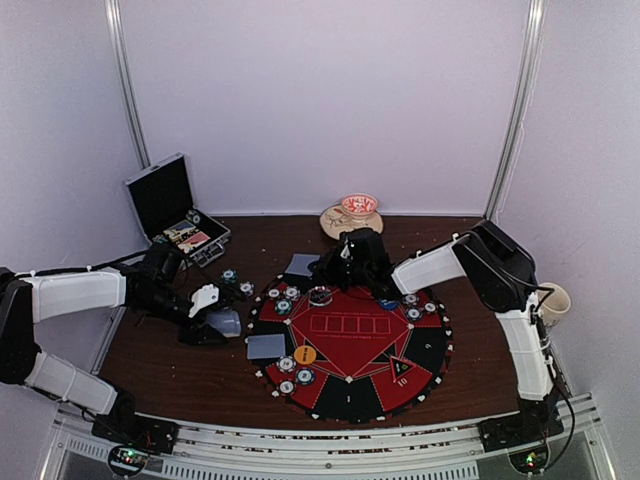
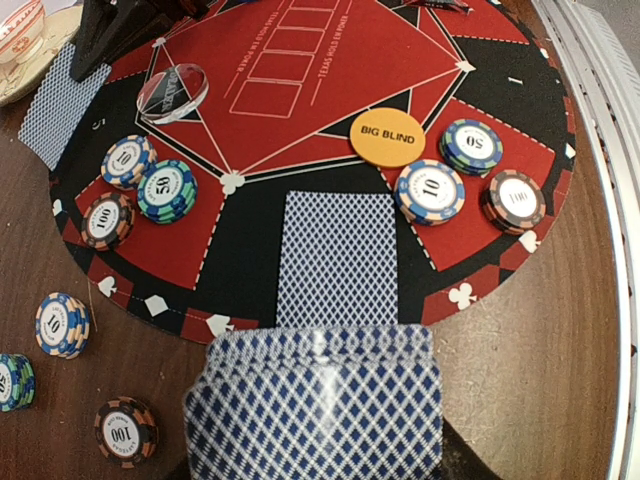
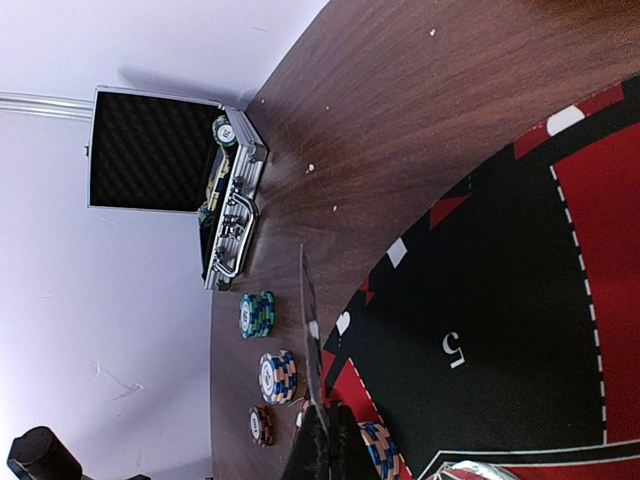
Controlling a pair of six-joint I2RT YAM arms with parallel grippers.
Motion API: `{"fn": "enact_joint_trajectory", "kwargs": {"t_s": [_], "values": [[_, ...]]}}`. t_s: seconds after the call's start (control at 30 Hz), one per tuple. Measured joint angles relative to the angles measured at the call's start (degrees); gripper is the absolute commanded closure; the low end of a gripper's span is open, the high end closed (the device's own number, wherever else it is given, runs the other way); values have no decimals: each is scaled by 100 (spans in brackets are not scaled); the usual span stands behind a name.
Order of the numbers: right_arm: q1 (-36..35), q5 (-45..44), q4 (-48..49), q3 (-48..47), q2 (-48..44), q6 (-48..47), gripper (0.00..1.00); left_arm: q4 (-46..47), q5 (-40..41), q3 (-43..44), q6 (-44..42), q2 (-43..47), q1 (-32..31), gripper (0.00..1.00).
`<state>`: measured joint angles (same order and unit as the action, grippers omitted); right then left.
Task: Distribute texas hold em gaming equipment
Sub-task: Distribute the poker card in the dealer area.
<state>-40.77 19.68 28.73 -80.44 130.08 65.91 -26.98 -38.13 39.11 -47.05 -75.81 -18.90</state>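
Left gripper (image 1: pixel 212 320): clamped on the deck (image 2: pixel 320 405), lower centre of its wrist view, just off the mat (image 2: pixel 330 100) edge
Right gripper (image 3: pixel 322 445): pinched shut on a single card (image 3: pixel 309 320), seen edge-on near the frame's bottom
Handling: cards look light, thin, slick and bendy (a stack likely fans if squeezed off-centre), so best held across the long edges
Chips (image 2: pixel 430 192): rigid and heavier, best gripped by the rims

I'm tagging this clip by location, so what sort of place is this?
Probably a robot test booth, not a card room: plain white walls and metal frame posts enclose a wooden table with a poker mat and chips.
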Motion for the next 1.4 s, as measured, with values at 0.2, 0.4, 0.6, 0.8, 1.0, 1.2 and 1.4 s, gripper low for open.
{"fn": "enact_joint_trajectory", "kwargs": {"t_s": [0.2,0.4,0.6,0.8,1.0,1.2,1.4], "values": [[11,-2,-247,-160,87,-13,97,0,0,-2,0,0,0,48],[52,-24,-420,-160,92,-101,89,0,-2,-2,-2,-4,0,48],[70,-22,-601,-229,210,-160,79,0,-2,-2,-2,-4,0,48],[70,-31,-887,-376,289,-310,66,2,-2,-2,-2,-15,0,48],[76,-153,-1174,-498,264,-553,58,4,-2,-2,-2,-26,0,48],[76,-286,-1718,-772,254,-835,53,4,-2,-2,0,-26,0,48],[72,-444,-2260,-1093,254,-1040,52,4,-2,-2,-2,-28,0,48]]}}
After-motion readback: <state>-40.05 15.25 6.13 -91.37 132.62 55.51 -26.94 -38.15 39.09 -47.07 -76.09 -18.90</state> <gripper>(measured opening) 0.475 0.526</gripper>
